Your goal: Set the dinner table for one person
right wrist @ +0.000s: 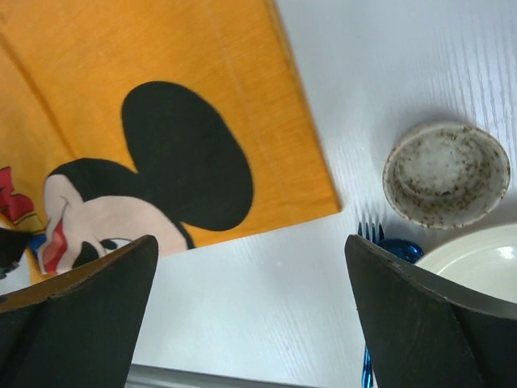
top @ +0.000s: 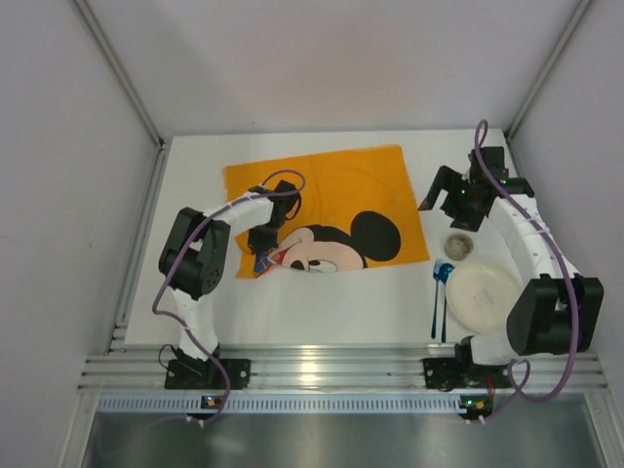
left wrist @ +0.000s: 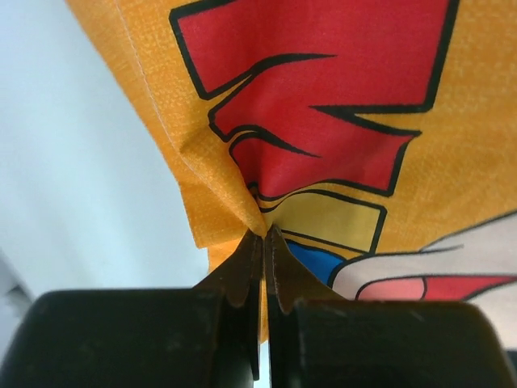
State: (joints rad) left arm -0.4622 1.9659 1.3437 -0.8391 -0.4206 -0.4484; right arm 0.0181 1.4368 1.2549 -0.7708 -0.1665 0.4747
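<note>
Dinner table (top: 322, 312): white matte top filling the middle of the overhead view between grey walls, with a silver ribbed rail (top: 322, 375) along its 6 o'clock edge, where both arm bases sit.

Placemat (top: 331, 185): orange cloth with a Mickey Mouse print, lying flat on the table from centre toward 11 o'clock; puckered at its 8 o'clock corner.

Plate (top: 483, 290): cream, round, on the table at 4 o'clock.

Left gripper (left wrist: 265, 234): clenched, pinching the placemat's puckered corner between its tips.

Right gripper (right wrist: 250, 242): released, fingers wide apart, above the table at 2 o'clock, off the placemat's 3 o'clock edge.

Bowl (top: 459, 242): small, speckled, just off the plate's rim at 11 o'clock.

Spoon (top: 444, 271) and fork (right wrist: 370, 233): blue, side by side at the plate's 9 o'clock, handles pointing to 6 o'clock.
</note>
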